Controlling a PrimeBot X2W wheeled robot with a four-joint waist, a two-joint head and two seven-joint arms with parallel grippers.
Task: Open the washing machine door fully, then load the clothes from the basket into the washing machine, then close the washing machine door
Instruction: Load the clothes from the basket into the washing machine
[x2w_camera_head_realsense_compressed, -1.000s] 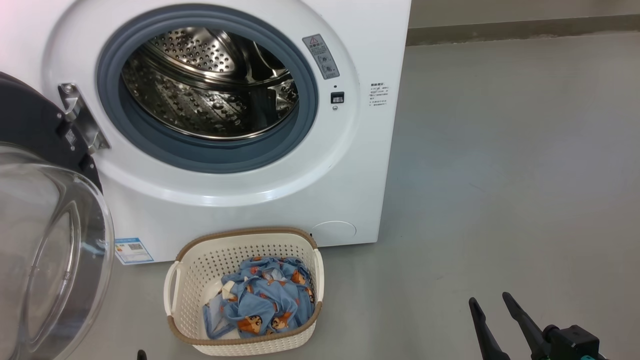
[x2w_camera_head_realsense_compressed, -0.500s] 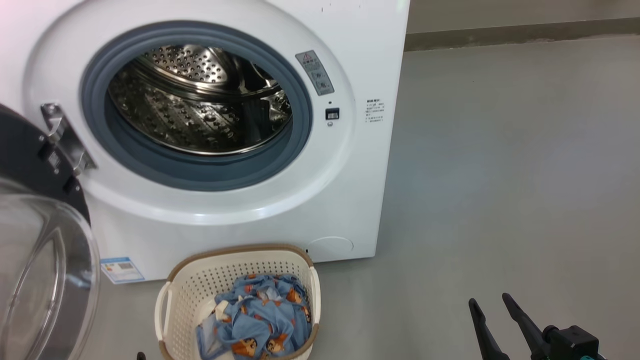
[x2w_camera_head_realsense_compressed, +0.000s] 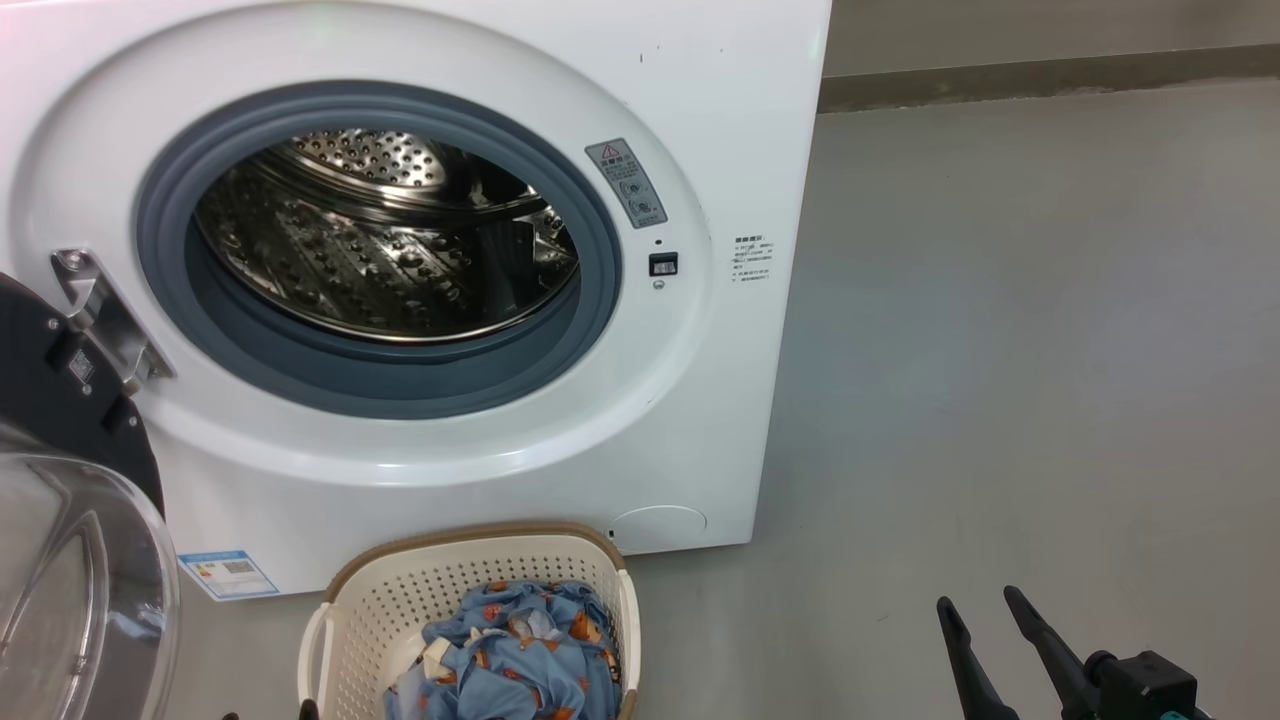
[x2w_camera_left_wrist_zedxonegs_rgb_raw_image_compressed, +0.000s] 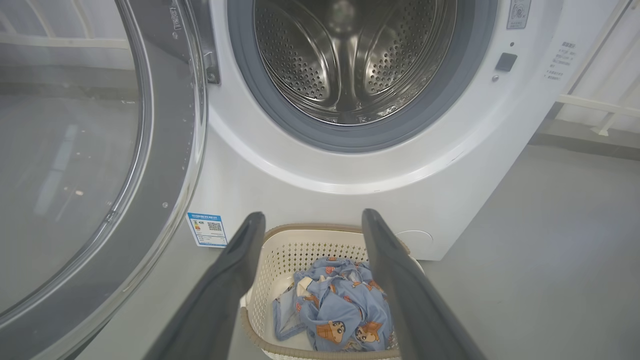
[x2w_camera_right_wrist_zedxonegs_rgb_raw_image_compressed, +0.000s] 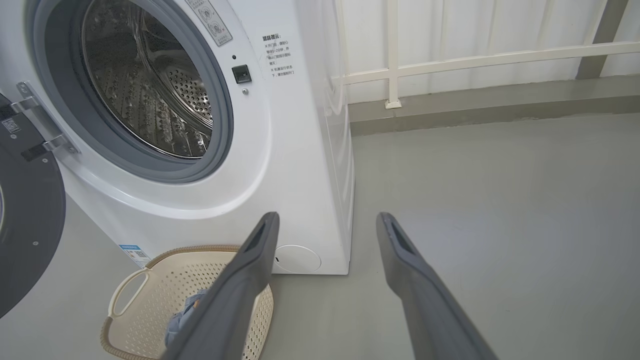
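The white washing machine (x2w_camera_head_realsense_compressed: 690, 420) stands with its steel drum (x2w_camera_head_realsense_compressed: 380, 260) exposed. Its door (x2w_camera_head_realsense_compressed: 70, 570), black-rimmed with a clear glass bowl, hangs swung wide open at the left on a metal hinge (x2w_camera_head_realsense_compressed: 100, 315). On the floor in front sits the cream basket (x2w_camera_head_realsense_compressed: 470, 545), holding the light blue printed clothes (x2w_camera_head_realsense_compressed: 510, 650). My left gripper (x2w_camera_left_wrist_zedxonegs_rgb_raw_image_compressed: 312, 216) is open and empty, hovering above the basket (x2w_camera_left_wrist_zedxonegs_rgb_raw_image_compressed: 300, 250) and the clothes (x2w_camera_left_wrist_zedxonegs_rgb_raw_image_compressed: 340, 305). My right gripper (x2w_camera_head_realsense_compressed: 978, 597) is open and empty too, over bare floor right of the basket (x2w_camera_right_wrist_zedxonegs_rgb_raw_image_compressed: 165, 290).
Grey floor (x2w_camera_head_realsense_compressed: 1000, 350) stretches to the machine's right. A white railing (x2w_camera_right_wrist_zedxonegs_rgb_raw_image_compressed: 450, 62) and a low kerb run along the back. A small blue label (x2w_camera_head_realsense_compressed: 228, 573) sits low on the machine's front.
I have driven closer to the machine, so the machine and basket sit lower in the head camera's picture. Both grippers stay open, and the door, basket and clothes have not moved.
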